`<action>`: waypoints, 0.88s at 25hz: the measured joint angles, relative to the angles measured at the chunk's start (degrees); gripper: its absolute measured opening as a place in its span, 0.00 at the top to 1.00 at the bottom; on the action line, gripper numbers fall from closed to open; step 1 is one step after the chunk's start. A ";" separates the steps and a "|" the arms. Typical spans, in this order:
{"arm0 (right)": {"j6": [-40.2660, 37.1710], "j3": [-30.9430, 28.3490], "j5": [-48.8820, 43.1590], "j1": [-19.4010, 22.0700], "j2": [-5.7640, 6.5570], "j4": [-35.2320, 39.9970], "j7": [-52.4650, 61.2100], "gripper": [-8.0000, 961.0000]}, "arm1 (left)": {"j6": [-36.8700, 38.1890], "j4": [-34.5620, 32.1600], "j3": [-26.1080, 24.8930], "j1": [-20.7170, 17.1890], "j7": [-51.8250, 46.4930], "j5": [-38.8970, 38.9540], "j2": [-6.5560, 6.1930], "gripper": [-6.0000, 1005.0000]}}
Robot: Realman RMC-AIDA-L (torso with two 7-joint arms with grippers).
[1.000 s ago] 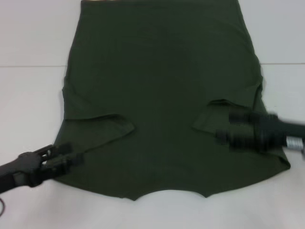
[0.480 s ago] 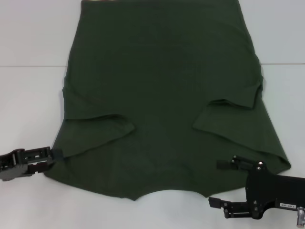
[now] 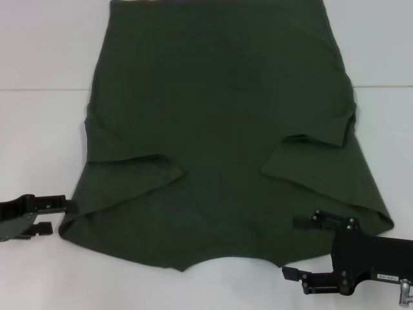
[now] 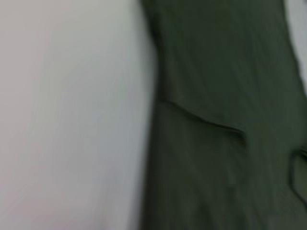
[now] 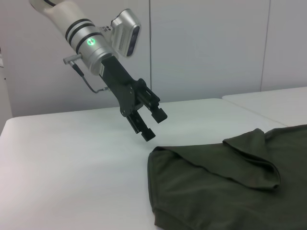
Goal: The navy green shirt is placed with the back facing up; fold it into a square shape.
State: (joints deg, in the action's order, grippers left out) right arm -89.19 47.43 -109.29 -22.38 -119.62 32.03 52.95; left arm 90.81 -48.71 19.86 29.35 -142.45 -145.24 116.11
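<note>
The navy green shirt (image 3: 222,135) lies flat on the white bench (image 3: 39,148), both sleeves already turned in over the body, the collar end nearest the robot and the hem far away. The left tool (image 3: 55,216) hovers just off the near left corner of the cloth, fingers parted and holding nothing; the right tool (image 3: 298,247) sits over the near edge beside the neckline's right end, its two fingers spread wide and also empty. The step in hand looks like taking both near corners to carry them toward the hem. To do it well, each tool should bite only the doubled edge at its corner, at matching heights, then lift and travel together so the fold line stays straight and the sleeves do not slip out. No brand, label or print shows on the shirt; a small marking on the right tool's body is too small to read.
</note>
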 joint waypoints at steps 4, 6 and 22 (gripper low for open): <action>0.20 0.12 0.00 -0.29 -0.07 -0.03 0.22 0.02 | -0.68 0.24 0.69 0.57 -2.56 -1.58 -0.12 0.13; 0.41 0.12 0.00 -0.34 -0.09 -0.05 0.24 0.02 | -0.92 0.69 0.91 0.73 -3.16 -1.71 -0.18 0.13; 1.06 0.64 0.05 -0.82 -0.18 -0.94 0.33 0.02 | -4.17 4.89 1.21 1.99 -3.47 -1.82 -0.93 0.13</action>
State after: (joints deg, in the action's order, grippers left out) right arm -88.13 48.08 -109.24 -23.21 -119.79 31.09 53.28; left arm 86.64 -43.83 21.07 31.35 -145.91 -147.07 115.18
